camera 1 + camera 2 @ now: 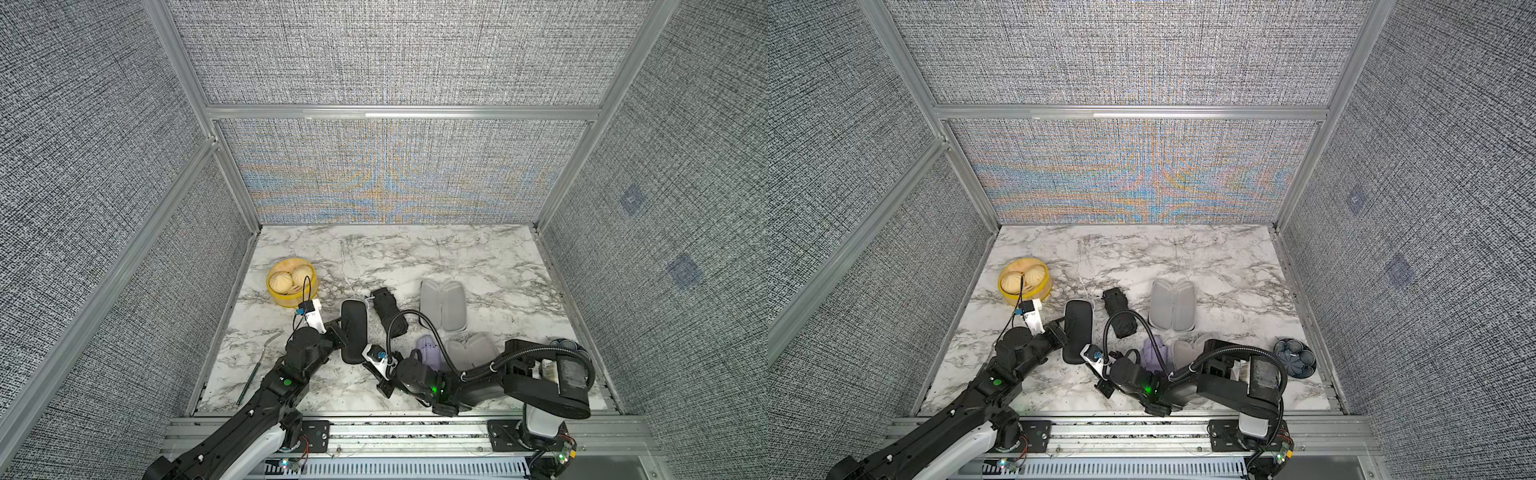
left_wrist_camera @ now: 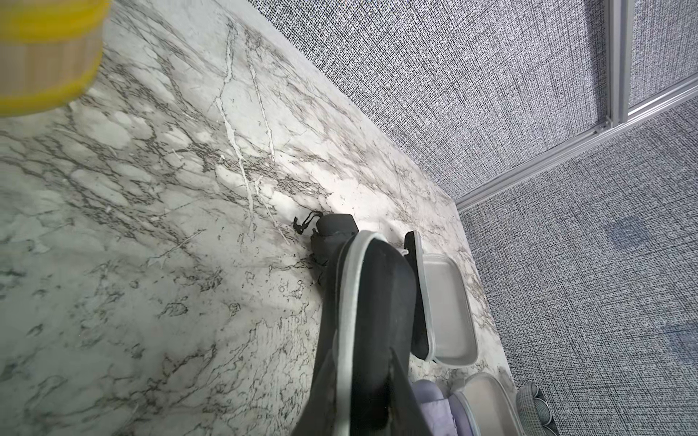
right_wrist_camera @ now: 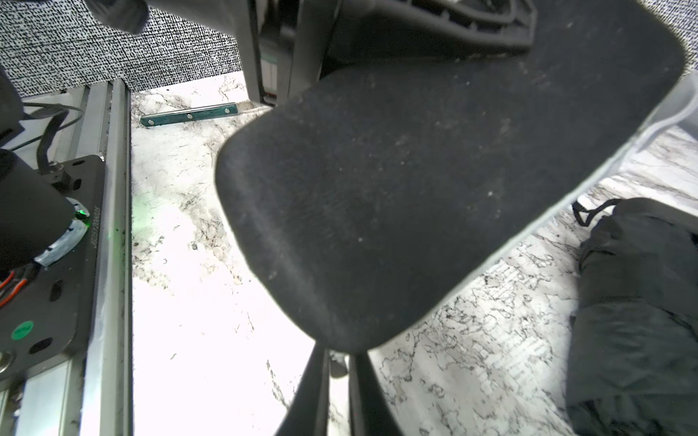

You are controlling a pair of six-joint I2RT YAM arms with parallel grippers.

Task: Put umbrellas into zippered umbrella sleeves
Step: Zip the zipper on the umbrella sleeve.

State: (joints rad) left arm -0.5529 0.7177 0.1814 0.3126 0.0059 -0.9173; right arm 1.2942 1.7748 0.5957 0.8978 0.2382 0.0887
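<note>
A black zippered sleeve (image 1: pixel 354 330) (image 1: pixel 1077 330) lies lengthwise in both top views, and whether it holds an umbrella is hidden. My left gripper (image 1: pixel 338 328) (image 2: pixel 362 385) is shut on its side. At its near end my right gripper (image 1: pixel 362 354) (image 3: pixel 338 373) is shut on a small dark zipper pull (image 3: pixel 338 367). A black umbrella (image 1: pixel 386 311) (image 3: pixel 634 302) lies just right of it. Further right an open sleeve (image 1: pixel 442 303) shows its grey inside. A lavender umbrella (image 1: pixel 430 351) lies beside the open lavender sleeve (image 1: pixel 471 351), partly behind my right arm.
A yellow steamer basket (image 1: pixel 291 282) with buns stands at the left, close behind my left wrist. A thin green-handled tool (image 1: pixel 253 374) lies near the left edge. A dark blue dish (image 1: pixel 1293 357) sits at the right edge. Grey fabric walls enclose the marble table (image 1: pixel 415 253).
</note>
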